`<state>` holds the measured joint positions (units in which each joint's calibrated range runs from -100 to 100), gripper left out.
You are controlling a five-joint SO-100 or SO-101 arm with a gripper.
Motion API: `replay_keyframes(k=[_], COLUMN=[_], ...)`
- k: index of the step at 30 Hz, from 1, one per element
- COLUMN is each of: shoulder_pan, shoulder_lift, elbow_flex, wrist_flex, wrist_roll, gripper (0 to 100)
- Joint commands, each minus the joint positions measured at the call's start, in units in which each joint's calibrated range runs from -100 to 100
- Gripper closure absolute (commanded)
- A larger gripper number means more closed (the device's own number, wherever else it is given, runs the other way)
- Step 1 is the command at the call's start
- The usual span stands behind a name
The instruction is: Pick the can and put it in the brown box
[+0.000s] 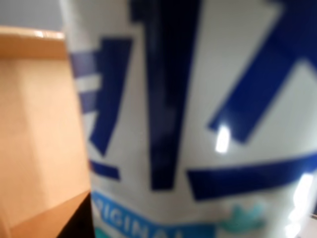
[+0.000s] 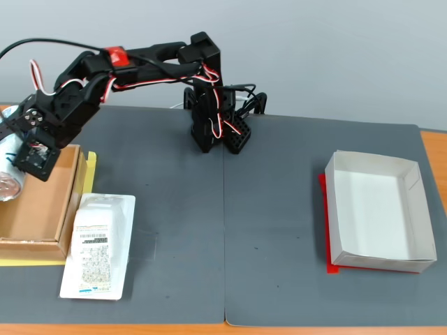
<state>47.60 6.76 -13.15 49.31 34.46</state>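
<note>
We held the can (image 2: pixel 10 167) tight in our claw (image 2: pixel 22 159). It hung over the brown box (image 2: pixel 43 213). The can (image 1: pixel 198 124) filled the wrist view.

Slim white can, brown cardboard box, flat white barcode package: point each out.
Slim white drink can with blue lettering (image 1: pixel 198 124), wrist view: printed side wall.
Square brown cardboard box (image 2: pixel 42 209), fixed view: bare tan floor.
Flat white plastic-wrapped package with barcode label (image 2: pixel 98 244), fixed view: the label.
</note>
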Motion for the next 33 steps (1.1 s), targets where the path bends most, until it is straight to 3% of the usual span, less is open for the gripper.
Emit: replay_keyframes(k=[1, 12, 25, 33], shoulder_pan=[1.31, 1.14, -1.29, -1.62], shoulder_lift=[1.58, 7.34, 8.87, 3.53], elbow_flex=[-3.23, -3.23, -3.23, -2.33], wrist_flex=[-1.17, -1.17, -0.31, 5.51], wrist_roll=[3.01, 4.52, -0.17, -0.95], gripper=[90, 90, 64, 64])
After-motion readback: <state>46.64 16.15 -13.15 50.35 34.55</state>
